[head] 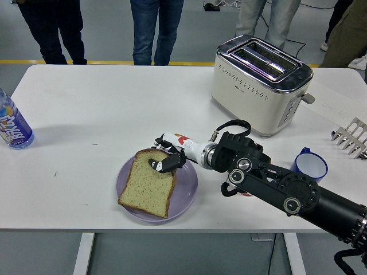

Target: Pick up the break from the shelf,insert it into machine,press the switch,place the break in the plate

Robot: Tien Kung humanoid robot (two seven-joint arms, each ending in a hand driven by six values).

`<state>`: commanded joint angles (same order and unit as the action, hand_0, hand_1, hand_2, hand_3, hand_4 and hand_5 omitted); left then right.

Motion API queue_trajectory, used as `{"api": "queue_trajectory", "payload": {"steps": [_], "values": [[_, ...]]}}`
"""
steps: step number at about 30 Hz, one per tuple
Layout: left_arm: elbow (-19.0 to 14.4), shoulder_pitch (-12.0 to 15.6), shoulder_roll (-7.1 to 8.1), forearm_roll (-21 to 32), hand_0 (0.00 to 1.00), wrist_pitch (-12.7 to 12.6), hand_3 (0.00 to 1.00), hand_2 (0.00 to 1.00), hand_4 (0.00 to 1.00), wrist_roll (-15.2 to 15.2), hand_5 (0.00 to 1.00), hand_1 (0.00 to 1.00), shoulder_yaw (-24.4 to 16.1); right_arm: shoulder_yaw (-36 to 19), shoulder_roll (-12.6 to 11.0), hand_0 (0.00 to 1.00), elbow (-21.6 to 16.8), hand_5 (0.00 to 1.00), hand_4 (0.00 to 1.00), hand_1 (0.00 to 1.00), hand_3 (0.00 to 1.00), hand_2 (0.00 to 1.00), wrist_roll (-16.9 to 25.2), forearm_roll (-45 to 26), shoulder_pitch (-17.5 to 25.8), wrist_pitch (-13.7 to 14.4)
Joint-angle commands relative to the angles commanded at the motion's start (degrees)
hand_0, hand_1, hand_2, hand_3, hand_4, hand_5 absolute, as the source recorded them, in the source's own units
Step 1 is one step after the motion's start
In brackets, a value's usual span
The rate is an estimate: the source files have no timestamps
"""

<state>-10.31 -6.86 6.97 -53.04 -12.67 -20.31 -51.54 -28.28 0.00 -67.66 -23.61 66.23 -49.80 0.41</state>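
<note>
The last step is in hand: the bread slice [148, 183] lies flat on the purple plate [184, 192], at about seven o'clock from the toaster [261, 83]. The right hand [167, 156] pinches the slice's upper right corner with its fingers [158, 165]. Next, I think, the fingers must open and lift away. The toaster slots look empty. A blue cup [311, 165] stands at four o'clock on the counter [86, 114]; its content I cannot see.

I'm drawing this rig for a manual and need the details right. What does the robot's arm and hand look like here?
Only the right arm shows: bulky black segments with round silver-rimmed joint caps and a black cable looping over the wrist. The forearm section toward the right hand is white with a red marking and a silver ring. The fingers are black with pale tips.
</note>
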Motion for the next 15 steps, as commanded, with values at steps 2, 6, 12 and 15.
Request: {"api": "queue_trajectory", "payload": {"steps": [2, 6, 12, 15], "values": [[0.0, 0.0, 0.01, 0.1, 0.632, 0.0, 0.539, 0.461, 0.332, 0.0, 0.797, 0.486, 0.1, -0.1, 0.0, 0.147, 0.1, 0.030, 0.538, 0.289, 0.517, 0.476, 0.3, 0.4, -0.1, -0.6], [0.0, -0.1, 0.02, 0.3, 0.633, 0.0, 0.539, 0.462, 0.332, 0.0, 0.797, 0.485, 0.3, -0.2, -0.1, 0.273, 0.1, 0.059, 0.569, 0.348, 0.556, 0.511, 1.0, 1.4, -0.2, -2.2], [0.0, -0.3, 0.05, 0.9, 0.633, -0.1, 0.539, 0.460, 0.332, 0.2, 0.797, 0.485, 0.6, -0.5, -0.2, 0.419, 0.4, 0.100, 0.607, 0.452, 0.610, 0.567, 1.9, 2.9, -0.4, -3.5], [0.0, -0.4, 0.06, 1.1, 0.633, -0.1, 0.539, 0.460, 0.332, 0.2, 0.797, 0.485, 0.7, -0.6, -0.2, 0.419, 0.5, 0.100, 0.607, 0.452, 0.610, 0.567, 2.3, 3.7, -0.4, -3.8]]}}
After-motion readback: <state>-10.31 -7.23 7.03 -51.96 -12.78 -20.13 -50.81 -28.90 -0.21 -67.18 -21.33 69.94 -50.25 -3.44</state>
